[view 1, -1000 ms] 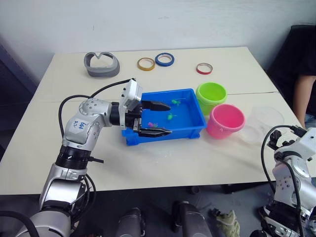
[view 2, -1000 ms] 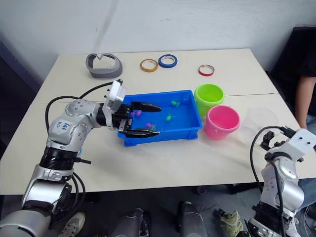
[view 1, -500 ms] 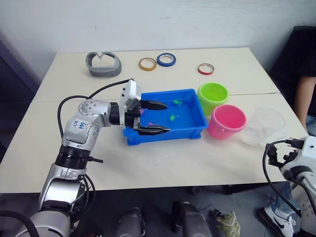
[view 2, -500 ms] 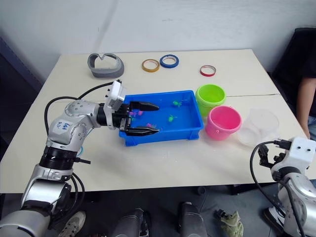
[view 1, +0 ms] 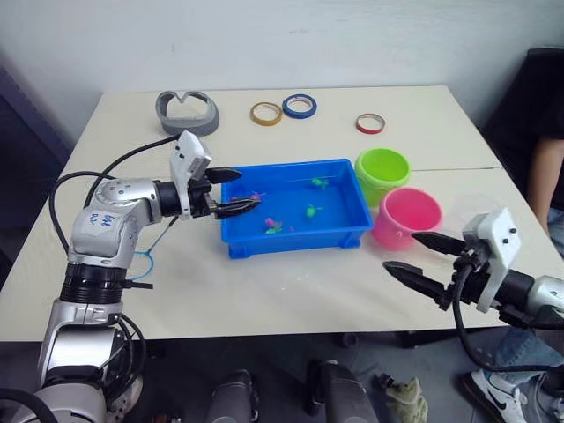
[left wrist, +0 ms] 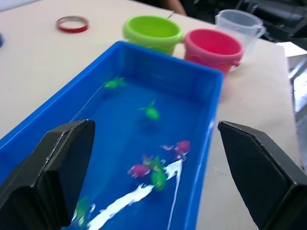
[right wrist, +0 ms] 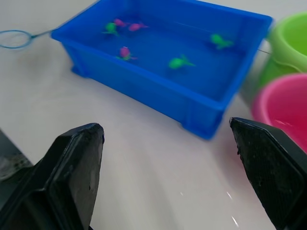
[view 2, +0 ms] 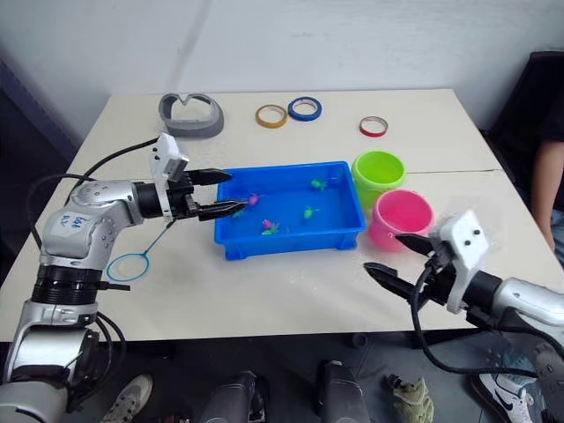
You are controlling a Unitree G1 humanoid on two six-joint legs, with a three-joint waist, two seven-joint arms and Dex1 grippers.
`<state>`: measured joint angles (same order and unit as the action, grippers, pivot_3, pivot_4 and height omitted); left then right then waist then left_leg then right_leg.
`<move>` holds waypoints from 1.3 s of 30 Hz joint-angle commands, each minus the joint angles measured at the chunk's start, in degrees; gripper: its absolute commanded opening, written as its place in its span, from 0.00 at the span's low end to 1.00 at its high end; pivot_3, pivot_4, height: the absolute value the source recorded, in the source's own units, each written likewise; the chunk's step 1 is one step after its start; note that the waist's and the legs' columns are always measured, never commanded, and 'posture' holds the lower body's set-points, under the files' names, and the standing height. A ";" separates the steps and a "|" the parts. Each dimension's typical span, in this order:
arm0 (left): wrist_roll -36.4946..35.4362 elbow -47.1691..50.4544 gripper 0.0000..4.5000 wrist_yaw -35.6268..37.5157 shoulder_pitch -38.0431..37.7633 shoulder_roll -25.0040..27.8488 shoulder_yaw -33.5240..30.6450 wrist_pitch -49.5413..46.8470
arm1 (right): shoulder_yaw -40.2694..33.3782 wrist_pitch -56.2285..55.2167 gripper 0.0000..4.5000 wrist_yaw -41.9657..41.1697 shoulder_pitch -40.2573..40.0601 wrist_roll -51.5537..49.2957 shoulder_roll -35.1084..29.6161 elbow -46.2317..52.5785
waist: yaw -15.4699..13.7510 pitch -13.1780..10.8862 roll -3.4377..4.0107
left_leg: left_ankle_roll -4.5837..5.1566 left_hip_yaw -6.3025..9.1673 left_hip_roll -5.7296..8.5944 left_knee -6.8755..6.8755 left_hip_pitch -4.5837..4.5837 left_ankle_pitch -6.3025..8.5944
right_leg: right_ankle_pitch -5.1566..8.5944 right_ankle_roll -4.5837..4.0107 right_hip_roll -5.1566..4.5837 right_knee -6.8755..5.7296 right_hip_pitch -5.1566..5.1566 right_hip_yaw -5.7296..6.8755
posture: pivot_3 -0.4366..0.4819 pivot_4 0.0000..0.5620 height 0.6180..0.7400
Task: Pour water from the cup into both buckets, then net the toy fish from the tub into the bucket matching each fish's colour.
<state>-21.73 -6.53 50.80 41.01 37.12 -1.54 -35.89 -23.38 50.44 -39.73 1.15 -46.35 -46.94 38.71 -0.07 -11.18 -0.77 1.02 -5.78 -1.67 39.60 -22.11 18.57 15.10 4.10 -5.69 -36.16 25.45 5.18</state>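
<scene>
The blue tub (view 1: 291, 240) sits mid-table holding water and several toy fish, green ones (view 1: 310, 211) and pink ones (view 1: 273, 226). My left gripper (view 1: 248, 189) is open at the tub's left end, its fingertips just over the rim. The net (view 2: 129, 267) lies flat on the table under my left forearm. The green bucket (view 1: 383, 172) and the pink bucket (view 1: 407, 216) stand right of the tub. The clear cup (left wrist: 237, 24) stands beyond the pink bucket. My right gripper (view 1: 400, 251) is open above the table's front right, just in front of the pink bucket.
Three tape rings lie at the back: yellow (view 1: 264, 113), blue (view 1: 298, 106) and red (view 1: 369, 123). A grey curved holder (view 1: 188, 113) sits at the back left. A person (view 1: 546, 150) stands beside the table's right edge.
My left gripper has drawn back leftward from over the tub to its left rim. My right arm has swung in from the table's right edge to the front of the pink bucket.
</scene>
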 commanded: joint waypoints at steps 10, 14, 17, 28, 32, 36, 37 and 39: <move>2.93 2.18 1.00 -9.76 -13.51 5.37 -9.26 -0.43 | 12.64 -3.11 0.98 -6.20 12.87 -1.71 -0.06 -1.12 | 0.05 -0.03 -0.10 | -0.15 -0.01 0.01 -0.01 -0.08 -0.05 | -0.01 0.00 -0.55 0.14 0.00 0.36 | 0.48 0.27 0.78; 6.58 -4.00 1.00 -12.30 -14.33 5.62 -8.69 4.12 | 14.76 -3.38 0.98 -7.08 14.30 -2.22 0.32 -0.74 | -0.55 -0.02 -0.16 | -0.13 0.05 0.06 0.00 -0.10 -0.04 | -0.02 -0.01 -0.66 0.14 -0.01 0.69 | 0.48 0.27 0.78; 8.55 -9.55 1.00 -12.68 -13.82 5.38 -7.87 7.60 | 15.18 -3.79 0.98 -7.78 14.31 -2.13 0.00 -0.56 | -0.89 -0.01 -0.19 | -0.11 0.04 0.07 -0.01 -0.10 -0.02 | -0.02 -0.02 -0.68 0.15 -0.01 0.80 | 0.48 0.27 0.78; 14.32 -30.46 1.00 -12.41 -8.04 2.71 -4.28 19.08 | 16.59 -5.82 0.98 -7.23 15.92 -1.06 0.83 -0.77 | -1.29 0.08 -0.36 | -0.05 0.00 0.08 0.00 -0.12 0.04 | -0.03 -0.02 -0.72 0.16 -0.01 0.90 | 0.48 0.27 0.78; 15.40 -35.70 1.00 -12.65 -6.28 1.83 -3.98 21.17 | 16.72 -6.27 0.98 -6.77 16.14 -0.84 1.15 -0.71 | -1.18 0.09 -0.40 | -0.05 -0.01 0.08 -0.01 -0.14 0.04 | -0.04 -0.01 -0.72 0.17 0.00 0.93 | 0.48 0.27 0.78; 15.92 -37.25 1.00 -12.43 -6.76 1.57 -3.81 21.08 | 16.85 -6.79 0.98 -6.40 16.13 -0.73 1.29 -0.60 | -1.16 0.11 -0.43 | -0.05 -0.05 0.08 0.00 -0.11 0.05 | -0.04 0.00 -0.71 0.15 0.00 0.92 | 0.48 0.27 0.78; 16.08 -37.32 1.00 -12.43 -6.98 1.63 -3.72 21.13 | 16.89 -6.84 0.98 -6.33 16.14 -0.69 1.31 -0.59 | -1.14 0.11 -0.43 | -0.05 -0.05 0.07 0.00 -0.11 0.05 | -0.04 0.00 -0.71 0.15 0.00 0.91 | 0.48 0.27 0.78; 15.91 -36.97 1.00 -12.04 -7.68 1.72 -3.87 21.06 | 16.97 -6.92 0.98 -6.21 16.17 -0.67 1.39 -0.54 | -1.14 0.11 -0.43 | -0.05 -0.06 0.07 0.00 -0.10 0.05 | -0.04 0.00 -0.72 0.14 0.00 0.90 | 0.48 0.27 0.78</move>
<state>-6.23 -43.49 38.44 34.35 38.52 -5.22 -14.85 -6.08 44.92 -45.97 16.78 -46.65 -45.89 36.67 -1.21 -11.07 -1.20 0.97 -5.84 -1.60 39.59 -22.21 18.62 15.05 4.10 -6.40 -36.02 25.45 6.08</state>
